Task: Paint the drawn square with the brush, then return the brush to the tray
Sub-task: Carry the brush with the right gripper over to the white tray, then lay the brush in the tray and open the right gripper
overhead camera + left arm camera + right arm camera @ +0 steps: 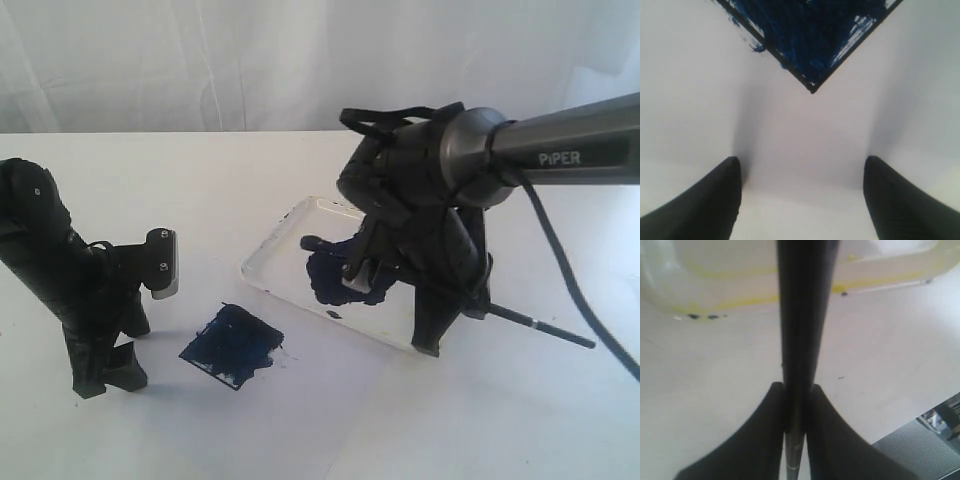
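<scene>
White curtain (150,60) behind, white table (330,430) below. Your square (232,345) lies left of centre, turned as a diamond and filled dark blue. Thin bare streaks show along its black outline, and a few strokes cross the edge. A strip of open white surface separates it from the tray (268,258), which sits just to its right with a blue-black blob (335,275) inside.

Your right gripper (799,390) is clamped on the brush (545,328) over the tray's right-hand edge. The shaft runs towards the yellow-stained rim. The tip pokes out left of the gripper over the blob, and the rear end juts out right over bare table.

Your left gripper (800,167) stands left of the square, jaws spread wide with nothing between them. Bare white surface lies between its fingers and the square's nearest corner.
</scene>
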`<action>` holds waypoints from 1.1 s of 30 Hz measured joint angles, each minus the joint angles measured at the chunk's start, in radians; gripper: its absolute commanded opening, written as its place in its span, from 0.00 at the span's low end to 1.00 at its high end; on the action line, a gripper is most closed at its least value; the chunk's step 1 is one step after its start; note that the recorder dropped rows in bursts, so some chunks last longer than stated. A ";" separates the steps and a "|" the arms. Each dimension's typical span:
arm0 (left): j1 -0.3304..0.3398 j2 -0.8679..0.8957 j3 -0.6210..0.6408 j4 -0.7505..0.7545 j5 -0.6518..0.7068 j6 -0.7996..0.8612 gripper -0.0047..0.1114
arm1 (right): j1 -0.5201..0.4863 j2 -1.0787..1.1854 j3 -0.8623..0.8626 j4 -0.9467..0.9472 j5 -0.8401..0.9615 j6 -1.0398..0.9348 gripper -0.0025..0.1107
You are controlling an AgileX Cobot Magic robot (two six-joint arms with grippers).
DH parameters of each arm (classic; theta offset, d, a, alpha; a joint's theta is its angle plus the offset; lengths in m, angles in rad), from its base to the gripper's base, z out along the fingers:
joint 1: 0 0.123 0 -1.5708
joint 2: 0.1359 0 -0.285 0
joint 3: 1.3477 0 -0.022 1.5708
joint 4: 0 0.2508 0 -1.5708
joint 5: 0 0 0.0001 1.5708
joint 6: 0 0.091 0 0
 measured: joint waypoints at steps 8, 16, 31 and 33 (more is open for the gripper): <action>0.000 0.000 0.000 0.000 0.000 0.000 0.65 | -0.122 0.000 0.000 0.031 -0.060 0.006 0.02; 0.000 0.000 0.000 0.000 0.000 0.000 0.65 | -0.160 0.044 0.000 0.040 -0.153 -0.059 0.02; 0.000 0.000 0.000 0.000 0.000 0.000 0.65 | -0.166 0.093 -0.045 -0.036 -0.145 -0.096 0.03; 0.000 0.000 0.000 0.000 0.000 0.000 0.65 | -0.166 0.093 -0.049 -0.024 -0.145 -0.120 0.06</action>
